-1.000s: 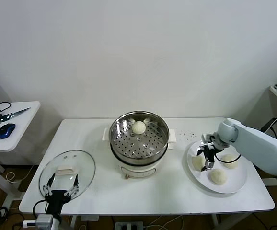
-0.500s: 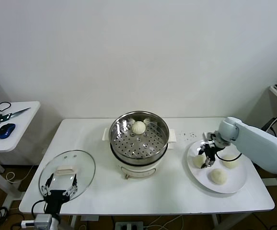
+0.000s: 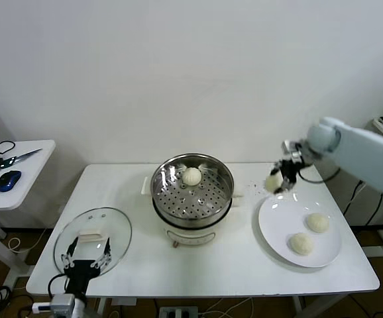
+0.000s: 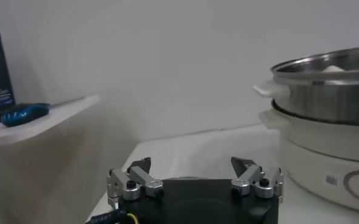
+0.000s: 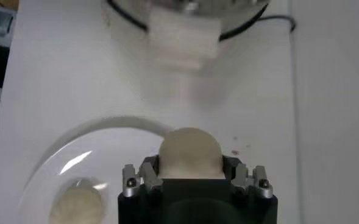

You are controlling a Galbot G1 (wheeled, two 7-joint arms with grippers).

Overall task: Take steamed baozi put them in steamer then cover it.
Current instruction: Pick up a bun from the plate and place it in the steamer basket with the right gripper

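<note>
My right gripper point(image 3: 279, 179) is shut on one cream-white baozi point(image 3: 273, 182) and holds it in the air between the steamer and the white plate point(image 3: 281, 218). In the right wrist view the held baozi point(image 5: 190, 151) fills the gap between the jaws of the right gripper point(image 5: 190, 169). Two baozi point(image 3: 317, 222) point(image 3: 302, 244) lie on the plate. The steel steamer point(image 3: 192, 192) holds one baozi point(image 3: 191, 176) at its far side. The glass cover point(image 3: 112, 228) lies flat at the table's front left. Over its near edge my left gripper point(image 3: 85, 262) point(image 4: 191, 165) waits open and empty.
The steamer's white side handle point(image 5: 182, 33) and the plate's rim point(image 5: 106, 129) lie below the right gripper. A small side table point(image 3: 19, 162) on the left carries a blue mouse point(image 3: 8, 179) and scissors. Dark specks dot the tabletop right of the steamer.
The right gripper closed on a baozi on the plate, then lifted it up and back, off the plate toward the steamer. Two baozi stay on the plate. The left arm has hardly moved.
</note>
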